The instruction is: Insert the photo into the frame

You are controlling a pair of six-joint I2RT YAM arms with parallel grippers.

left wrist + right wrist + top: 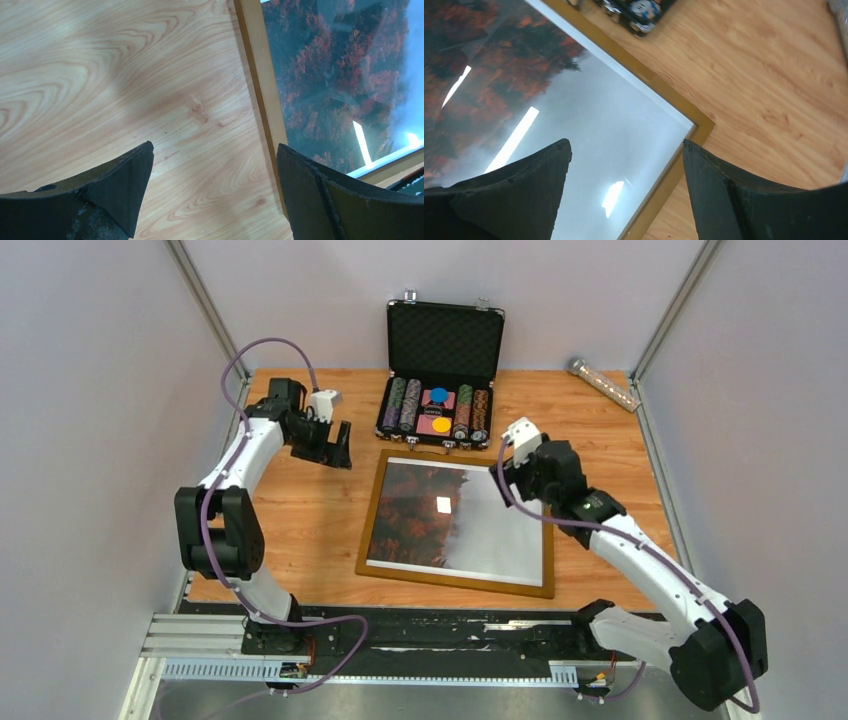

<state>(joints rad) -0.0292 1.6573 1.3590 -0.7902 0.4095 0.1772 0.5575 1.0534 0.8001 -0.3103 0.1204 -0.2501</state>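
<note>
Overhead view, near to far: the frame (pixel 371 512) lies flat at the middle of the wooden desk (pixel 300 510), slightly skewed. The photo (pixel 420 525) sits inside its rails, picture side up, red-orange trees at the left and pale fog at the right. Just left of the frame's left far corner hangs the left hand (pixel 338 452). The right hand (pixel 510 478) hangs over the frame's right far corner. Further back stands an open black case (pixel 445 340) with rows of chips (pixel 405 405), just beside the frame's far rail. A clear tube (pixel 603 383) lies at the far right corner of the desk. The left wrist view alone shows that the left hand (pixel 215 146) is spread wide and empty above bare desk (pixel 125 75), its right finger over the frame's (pixel 257 75) rail. The right wrist view alone shows the right hand (pixel 626 142) parted and empty, straddling the frame's (pixel 696 127) corner above the foggy part of the photo (pixel 589 110). Both wrist views show lamp glare on a glossy pane over the photo (pixel 340 75), also seen from above. Print on the chips is too small to read.
</note>
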